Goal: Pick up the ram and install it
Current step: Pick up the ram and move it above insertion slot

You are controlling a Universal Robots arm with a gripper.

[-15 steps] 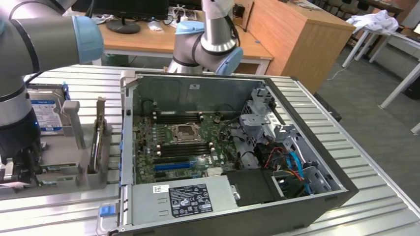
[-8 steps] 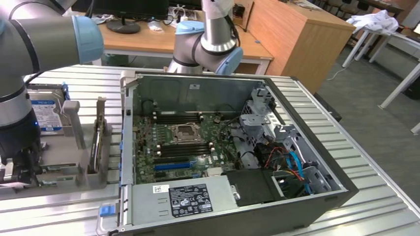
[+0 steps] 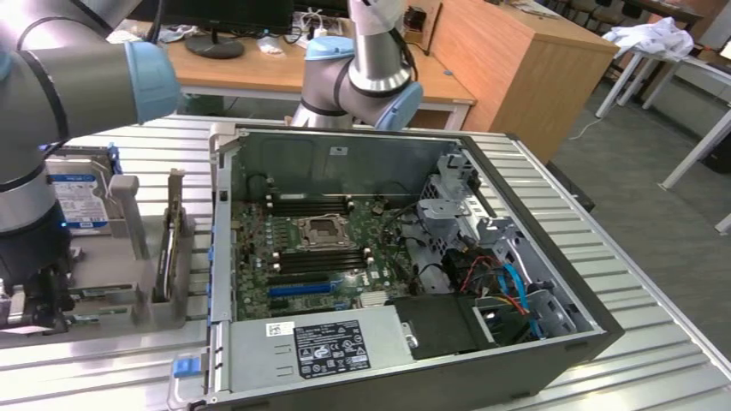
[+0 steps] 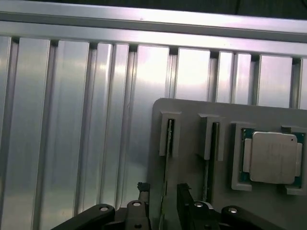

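Observation:
A thin ram stick (image 4: 166, 184) stands on edge in a slot of the grey holder plate (image 4: 192, 112), seen edge-on in the wrist view. My gripper (image 4: 164, 203) is open and hangs just over it, with one dark finger (image 4: 143, 201) on each side and a gap to the stick. A second stick (image 4: 210, 158) stands edge-on in the neighbouring slot. In the exterior view the gripper (image 3: 32, 304) is low at that view's left over the holder (image 3: 109, 300), where a thin board (image 3: 169, 257) stands upright. The open computer case holds the green motherboard (image 3: 308, 248).
A processor chip (image 4: 273, 157) lies in a pocket of the holder beside the slots. A silver hard drive (image 3: 78, 199) with a blue-white label stands in the holder. The case wall (image 3: 219, 223) rises beside the holder. The ribbed aluminium table (image 4: 72, 120) lies around it.

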